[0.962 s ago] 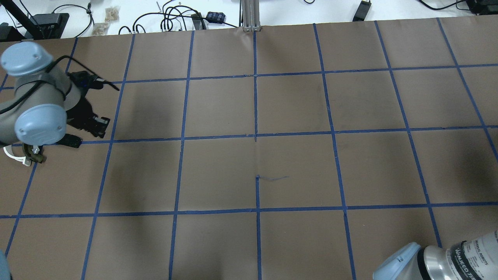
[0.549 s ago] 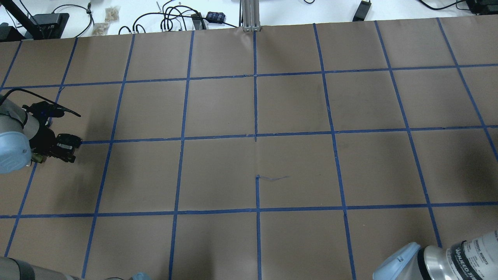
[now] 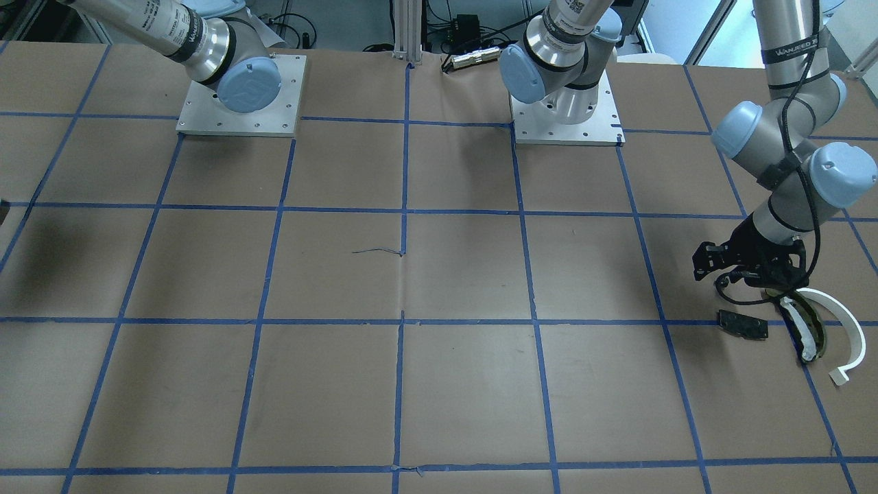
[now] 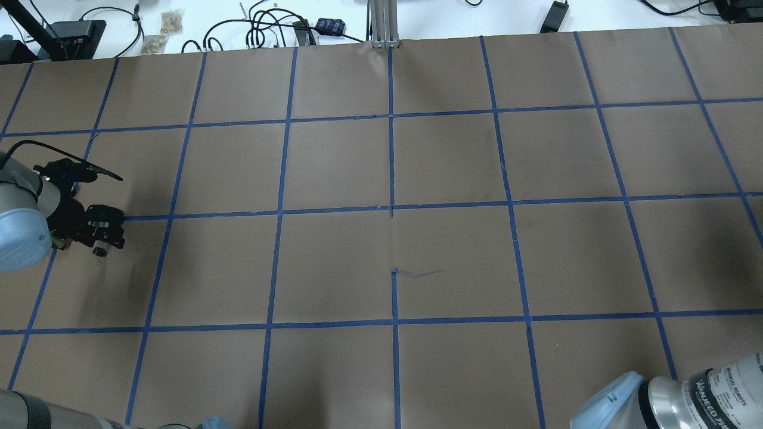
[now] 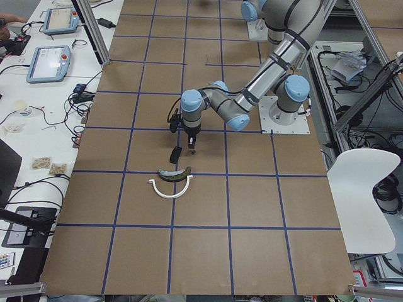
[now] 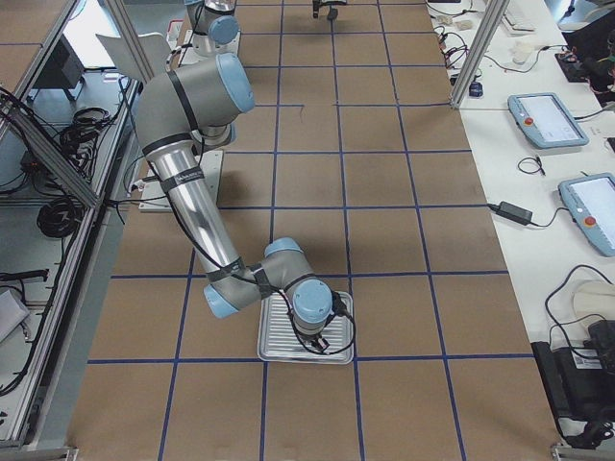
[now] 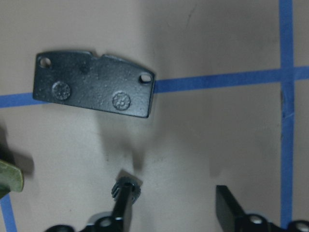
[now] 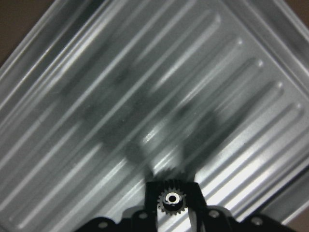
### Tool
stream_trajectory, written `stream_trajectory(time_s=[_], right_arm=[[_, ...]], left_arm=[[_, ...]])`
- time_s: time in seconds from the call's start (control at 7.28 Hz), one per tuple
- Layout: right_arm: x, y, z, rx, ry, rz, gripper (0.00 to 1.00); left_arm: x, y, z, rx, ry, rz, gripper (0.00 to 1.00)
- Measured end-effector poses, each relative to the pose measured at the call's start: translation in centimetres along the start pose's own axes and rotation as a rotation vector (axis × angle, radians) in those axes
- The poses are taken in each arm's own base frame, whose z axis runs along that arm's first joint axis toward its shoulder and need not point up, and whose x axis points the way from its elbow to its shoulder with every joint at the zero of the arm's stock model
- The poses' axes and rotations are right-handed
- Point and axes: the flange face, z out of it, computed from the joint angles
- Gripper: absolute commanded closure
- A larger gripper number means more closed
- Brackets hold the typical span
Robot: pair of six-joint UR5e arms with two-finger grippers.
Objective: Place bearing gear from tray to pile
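Note:
The pile lies on the brown paper: a white half-ring arc [image 3: 848,328], an olive-and-dark curved piece [image 3: 807,331] and a flat black plate [image 3: 742,324]. My left gripper [image 7: 173,193] hangs low just beside the plate [image 7: 94,84], jaws wide apart. A small black bearing gear [image 7: 126,185] sits at its left fingertip, unclamped. The gear also shows as a dark speck on the paper [image 4: 100,252]. My right gripper [image 8: 170,189] is shut on another small toothed gear [image 8: 170,198], held just above the ribbed silver tray [image 8: 120,96].
The tray [image 6: 279,348] stands at the table's far right end under the right arm. Blue tape lines grid the paper. The arm bases [image 3: 566,103] are bolted at the robot's side of the table. Cables and pendants lie beyond the far edge.
My left arm has swung toward the left edge, over the pile. A small gear now lies on the paper by its fingers. The right arm's elbow has not moved.

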Motion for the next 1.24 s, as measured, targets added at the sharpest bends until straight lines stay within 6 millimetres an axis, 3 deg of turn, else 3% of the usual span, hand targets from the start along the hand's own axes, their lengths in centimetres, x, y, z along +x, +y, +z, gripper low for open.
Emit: stream_trajectory(time_s=[0.14,0.27,0.55,0.82,0.96,1.24], right_arm=[[0.0,0.0,-0.5,-0.011,0.002,0.002,0.90],[-0.2,-0.5,-2.8,-0.037,0.019,0.005,0.89],[-2.3,-5.1,-11.7,-0.075,0.033,0.027,0.89],[-9.0,-11.7,-21.7,-0.106,-0.018,0.128,0.89],[-13.7,-16.2,-26.2,-0.114,-0.035,0.185,0.89],[-24.1,-25.6,-32.2,-0.144,-0.054,0.336,0.88]], left_arm=[[2.2,-0.7,-1.7,0.008,-0.012,-0.021,0.00],[5.3,-1.3,-3.7,0.017,-0.020,-0.045,0.00],[12.1,-2.0,-7.9,0.062,-0.017,-0.032,0.00],[20.1,-2.9,-12.1,0.092,-0.004,-0.030,0.00],[23.5,-3.8,-14.2,0.092,0.009,-0.057,0.00],[27.5,-5.2,-18.0,0.081,0.078,-0.087,0.00]])
